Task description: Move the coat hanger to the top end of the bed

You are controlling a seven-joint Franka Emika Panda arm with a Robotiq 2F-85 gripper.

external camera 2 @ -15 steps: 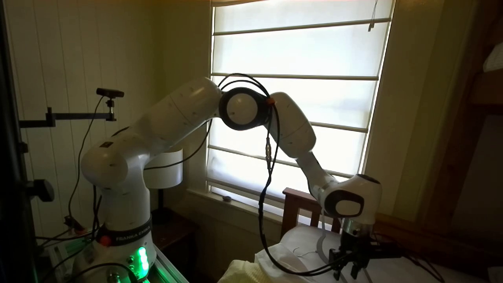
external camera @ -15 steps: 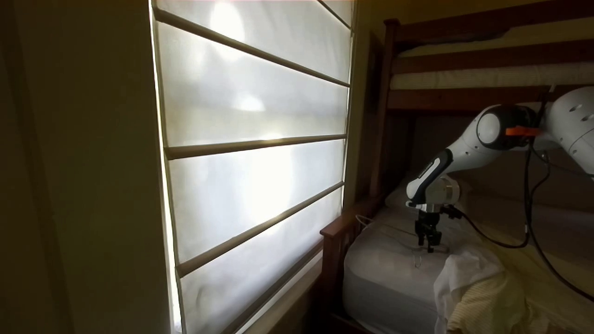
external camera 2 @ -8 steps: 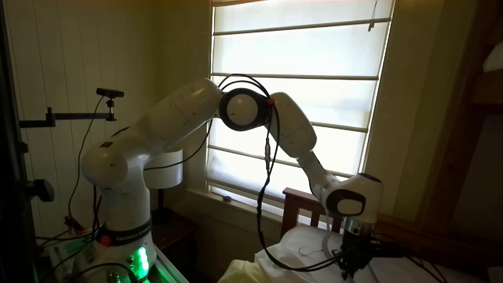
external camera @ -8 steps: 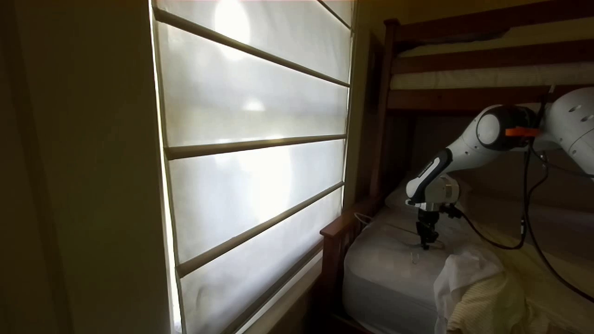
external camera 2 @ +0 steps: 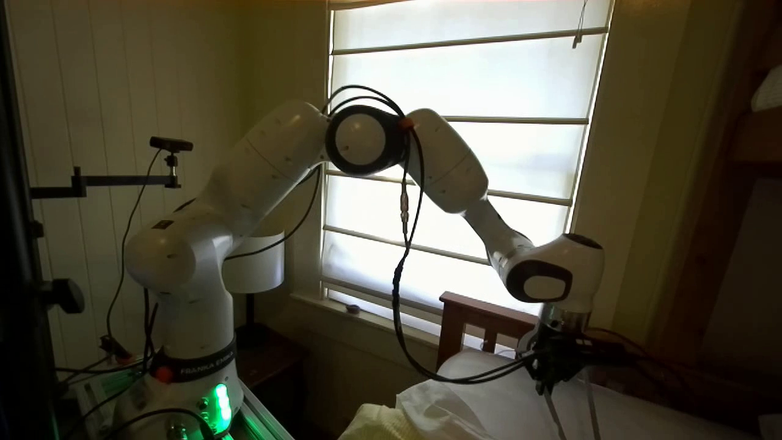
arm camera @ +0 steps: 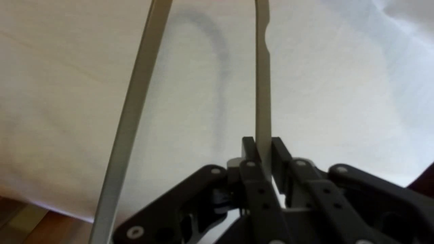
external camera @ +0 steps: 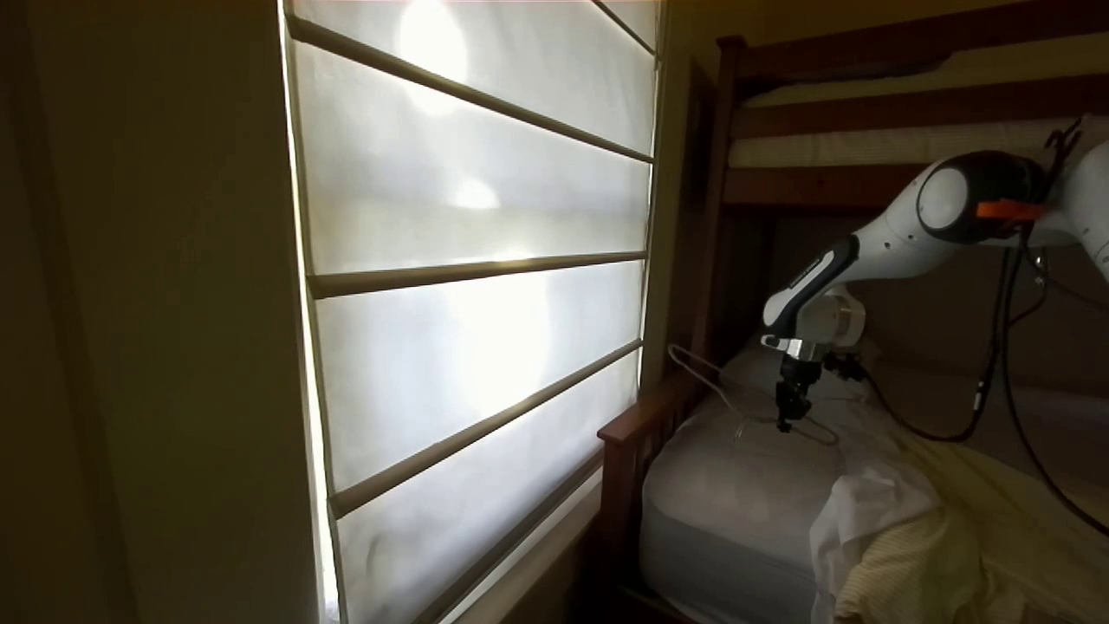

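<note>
I see the black end effector [arm camera: 264, 149] pinch the slim, greyish-tan hanger [arm camera: 263, 84]; if carried low, this may snag the raised edge of the white-sheeted wooden bed [external camera: 736, 507].

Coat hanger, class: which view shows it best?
The wrist view: the coat hanger looks largest there, though cropped, one rod clamped in the claw. Both exterior views show it thinner, partly hidden by the claw.
</note>
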